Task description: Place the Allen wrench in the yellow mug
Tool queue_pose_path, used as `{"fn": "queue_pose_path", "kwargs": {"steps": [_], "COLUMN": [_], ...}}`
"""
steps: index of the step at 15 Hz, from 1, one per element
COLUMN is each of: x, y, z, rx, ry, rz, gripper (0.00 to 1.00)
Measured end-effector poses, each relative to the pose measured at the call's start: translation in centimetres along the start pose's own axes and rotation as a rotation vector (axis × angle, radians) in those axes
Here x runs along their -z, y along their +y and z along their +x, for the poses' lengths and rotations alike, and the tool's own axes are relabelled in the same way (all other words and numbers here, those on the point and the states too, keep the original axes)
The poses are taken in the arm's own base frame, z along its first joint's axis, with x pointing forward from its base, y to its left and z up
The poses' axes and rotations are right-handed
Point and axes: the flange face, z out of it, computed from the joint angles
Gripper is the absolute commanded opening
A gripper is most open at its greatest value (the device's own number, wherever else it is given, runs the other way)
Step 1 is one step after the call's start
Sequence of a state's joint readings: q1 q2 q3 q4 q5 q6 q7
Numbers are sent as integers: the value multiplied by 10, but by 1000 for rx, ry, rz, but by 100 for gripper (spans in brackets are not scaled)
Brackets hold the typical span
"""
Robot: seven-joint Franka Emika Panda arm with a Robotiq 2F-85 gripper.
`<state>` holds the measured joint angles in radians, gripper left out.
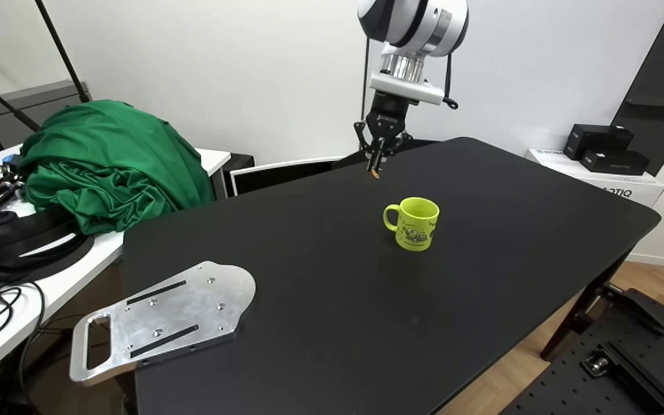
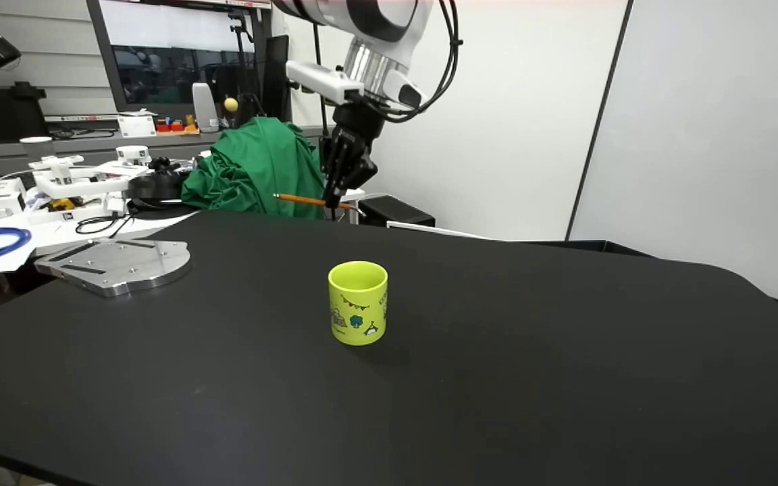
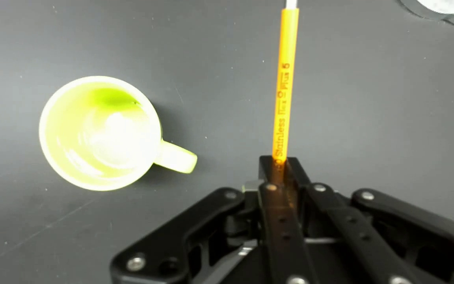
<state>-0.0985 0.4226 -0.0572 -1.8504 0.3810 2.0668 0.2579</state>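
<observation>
The yellow-green mug (image 1: 415, 231) stands upright on the black table, and it also shows in an exterior view (image 2: 358, 312). In the wrist view the mug (image 3: 63, 130) is at the left, with its opening towards the camera and its handle pointing right. My gripper (image 3: 279, 167) is shut on the orange Allen wrench (image 3: 285, 86). The wrench is held roughly level, as an exterior view (image 2: 300, 199) shows, with metal ends beyond the orange sleeve. My gripper (image 1: 374, 164) is above the table and apart from the mug. The part of the wrench between the fingers is partly hidden.
A silver metal plate (image 1: 182, 308) with a handle slot lies at the table's edge, partly overhanging it. A green cloth (image 1: 116, 161) lies on a white side desk. Black boxes (image 1: 597, 147) sit on a white box beyond the black table (image 1: 320, 276).
</observation>
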Motion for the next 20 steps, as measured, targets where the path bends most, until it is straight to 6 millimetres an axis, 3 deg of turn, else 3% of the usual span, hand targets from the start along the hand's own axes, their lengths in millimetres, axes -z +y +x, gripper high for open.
{"fn": "queue_pose_path", "kwargs": {"steps": [6,20], "x": [-20,-27], "y": [32,85], "z": [1,9], "rx": [-75,-186], "ry": [-182,-341], "rz": [12,5], "gripper": [2,2]}}
